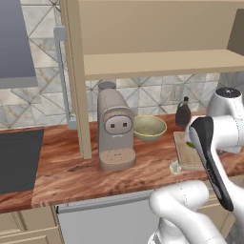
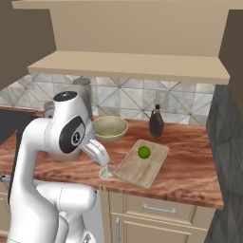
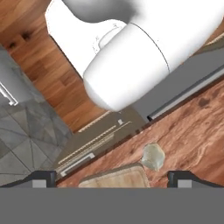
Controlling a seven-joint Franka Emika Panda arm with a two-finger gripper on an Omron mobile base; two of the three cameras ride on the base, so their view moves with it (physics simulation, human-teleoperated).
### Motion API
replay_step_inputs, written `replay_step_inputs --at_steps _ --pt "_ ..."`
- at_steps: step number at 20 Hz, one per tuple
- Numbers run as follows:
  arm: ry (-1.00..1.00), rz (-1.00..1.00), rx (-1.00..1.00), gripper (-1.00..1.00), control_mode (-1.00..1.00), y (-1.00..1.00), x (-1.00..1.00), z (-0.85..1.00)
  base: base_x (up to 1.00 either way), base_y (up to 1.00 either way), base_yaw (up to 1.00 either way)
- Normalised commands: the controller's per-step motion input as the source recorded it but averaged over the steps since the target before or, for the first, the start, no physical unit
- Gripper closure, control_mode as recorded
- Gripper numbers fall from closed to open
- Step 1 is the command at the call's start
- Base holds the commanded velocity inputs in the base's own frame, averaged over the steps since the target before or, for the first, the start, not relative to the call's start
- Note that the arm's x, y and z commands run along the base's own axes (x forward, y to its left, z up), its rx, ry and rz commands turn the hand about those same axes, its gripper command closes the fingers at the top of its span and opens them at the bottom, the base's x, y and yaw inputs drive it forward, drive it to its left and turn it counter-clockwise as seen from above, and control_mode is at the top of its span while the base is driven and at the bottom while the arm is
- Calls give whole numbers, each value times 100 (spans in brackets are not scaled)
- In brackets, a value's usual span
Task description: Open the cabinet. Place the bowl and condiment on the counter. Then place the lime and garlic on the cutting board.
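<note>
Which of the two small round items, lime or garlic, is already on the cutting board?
The lime: it sits on the cutting board. The garlic lies off the board's corner on the counter.

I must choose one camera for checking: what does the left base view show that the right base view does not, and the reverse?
Left base view: more of the black cooktop, grey hood. Right base view: lower drawers, the lime in full on the cutting board. Both: bowl, condiment, garlic on the counter beside the board.
</note>
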Motion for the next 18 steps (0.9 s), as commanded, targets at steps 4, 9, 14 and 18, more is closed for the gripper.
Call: replay_step_inputs --at_steps 4,9,14,18 --pt "0 11 6 -100 -100 0 0 -2 0 0 0" --pt "0 1 5 -100 -100 3 6 -4 0 0 0" --pt "0 -2 3 -100 -100 10 12 -4 0 0 0" --pt "0 -5 0 -100 -100 16 17 -7 0 0 0"
